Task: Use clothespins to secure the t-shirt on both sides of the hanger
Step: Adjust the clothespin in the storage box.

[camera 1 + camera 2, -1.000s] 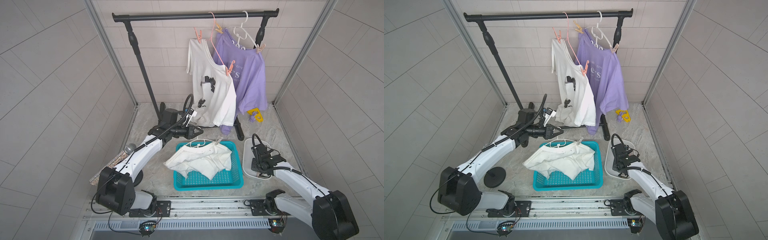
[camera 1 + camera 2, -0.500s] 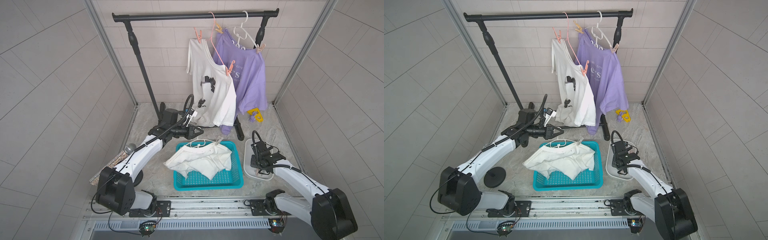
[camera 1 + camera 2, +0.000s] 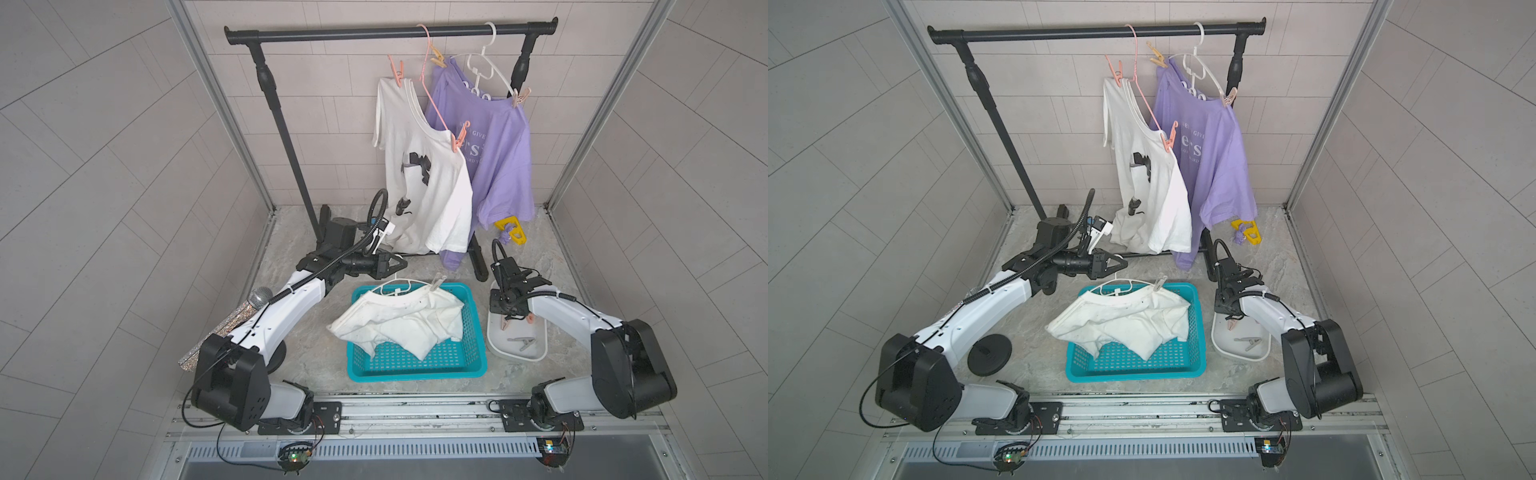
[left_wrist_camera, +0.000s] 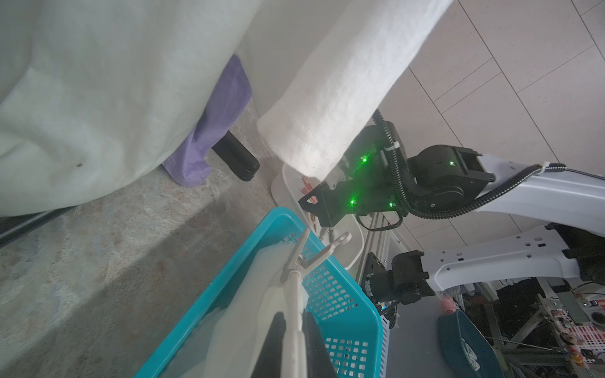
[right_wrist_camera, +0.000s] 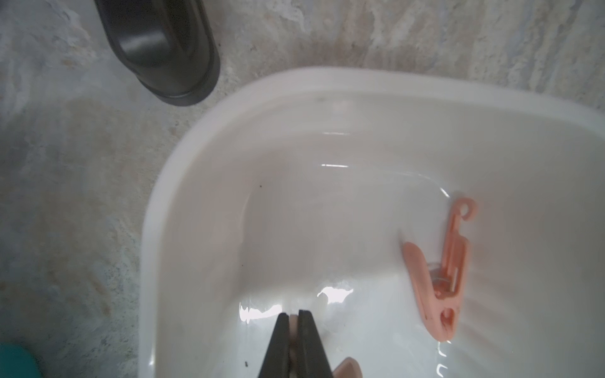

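While the right arm reaches into the tray (image 3: 536,356), left gripper (image 3: 401,264): jaws pinched tight on the white hanger (image 4: 294,311) near its hook end, over the basket's far rim.
right gripper (image 5: 293,318): jaws closed on a peach clothespin (image 5: 294,325), low inside the tray.
other pins in tray: 1 salmon clothespin (image 5: 442,278) against the wall, 1 grey clothespin (image 3: 523,342) on the floor, apart from the gripper.
t-shirt (image 3: 399,324): white, crumpled on the hanger, draped over the teal basket (image 3: 415,371).
already clipped: 1 pale clothespin (image 4: 314,253) on the hanger's side nearer the tray.
rack (image 3: 374,32): 2 shirts hung, 2 pins each.
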Robot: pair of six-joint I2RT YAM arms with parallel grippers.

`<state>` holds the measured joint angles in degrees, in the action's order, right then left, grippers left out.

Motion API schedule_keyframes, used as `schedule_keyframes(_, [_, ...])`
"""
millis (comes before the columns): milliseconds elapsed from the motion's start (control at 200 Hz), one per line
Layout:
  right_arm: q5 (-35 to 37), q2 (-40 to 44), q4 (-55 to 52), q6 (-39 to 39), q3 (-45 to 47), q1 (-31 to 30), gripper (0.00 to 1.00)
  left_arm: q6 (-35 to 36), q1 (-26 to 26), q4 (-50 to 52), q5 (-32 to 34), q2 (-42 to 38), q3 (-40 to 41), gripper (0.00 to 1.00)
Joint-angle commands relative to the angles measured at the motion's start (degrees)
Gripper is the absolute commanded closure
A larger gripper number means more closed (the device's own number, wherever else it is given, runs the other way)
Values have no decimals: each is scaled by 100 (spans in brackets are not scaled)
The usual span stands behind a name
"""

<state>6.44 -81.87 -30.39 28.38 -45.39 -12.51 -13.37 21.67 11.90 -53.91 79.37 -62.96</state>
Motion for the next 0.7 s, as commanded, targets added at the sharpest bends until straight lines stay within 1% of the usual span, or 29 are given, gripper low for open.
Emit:
schedule_keyframes(0, [-52, -134, 12, -199, -100, 55, 100, 106, 31, -44, -119, -146, 23, 100])
schedule_keyframes(130, [-59, -180, 93, -288, -83, 100, 99, 121, 30, -25, -58, -156, 19, 100])
schedule_keyframes(250, [-70, -249, 102, -348, -97, 154, 96, 165, 30, 51, 59, -154, -13, 100])
schedule_keyframes(420, [-152, -277, 124, -333, -102, 188, 89, 153, 38, 52, 137, -159, -5, 100])
schedule_keyframes(585, [-241, -251, 76, -271, -103, 257, 74, 131, 44, -35, 478, -268, 63, 100])
schedule_keyframes(695, [-201, -102, -10, -273, -123, 259, 56, 132, 58, -67, 646, -340, 108, 100])
